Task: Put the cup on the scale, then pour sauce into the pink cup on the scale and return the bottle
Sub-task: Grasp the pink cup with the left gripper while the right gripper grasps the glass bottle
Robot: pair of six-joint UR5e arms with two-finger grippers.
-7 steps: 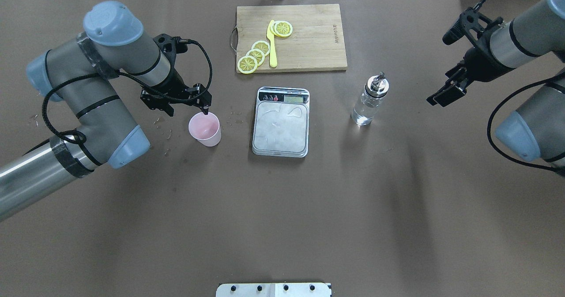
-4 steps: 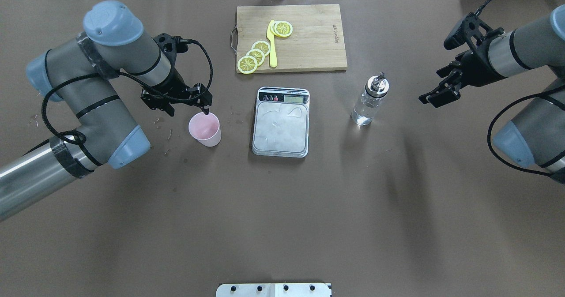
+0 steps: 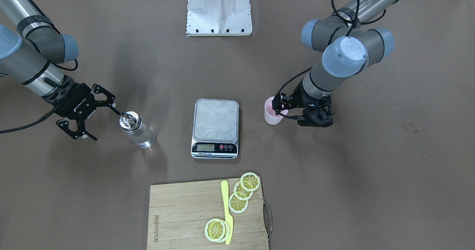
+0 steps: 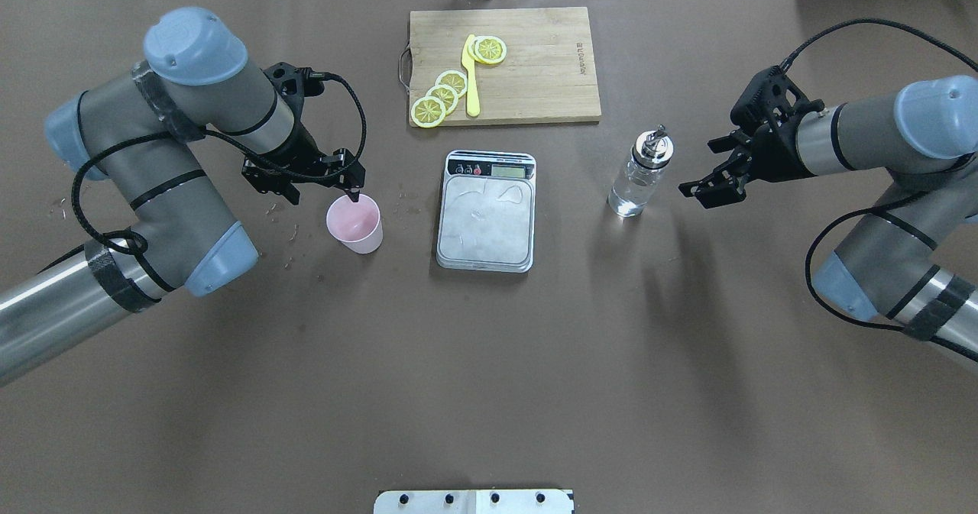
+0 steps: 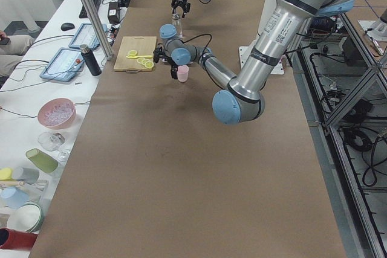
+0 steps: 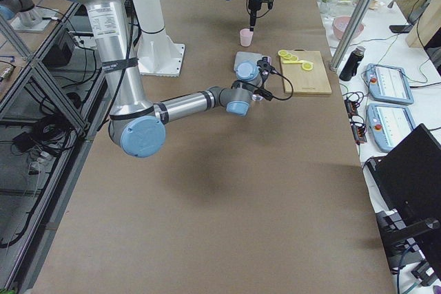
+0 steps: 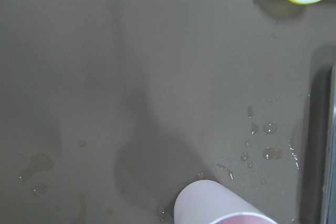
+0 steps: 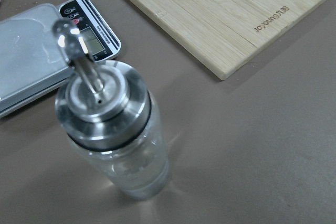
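brown table point(image 4: 489, 361), cup point(image 4: 356, 225) at left tool point(image 4: 350, 187), jaws open, bottle point(image 4: 638, 182) beside spread right tool point(image 4: 697, 169)

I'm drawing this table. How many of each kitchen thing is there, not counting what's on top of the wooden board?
cup: 1
scale: 1
bottle: 1
cutting board: 1
Total: 4

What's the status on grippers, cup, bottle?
Left gripper at the cup rim, open. Right gripper open, just short of the bottle. Cup on the table, scale bare. Nothing between cup and scale.
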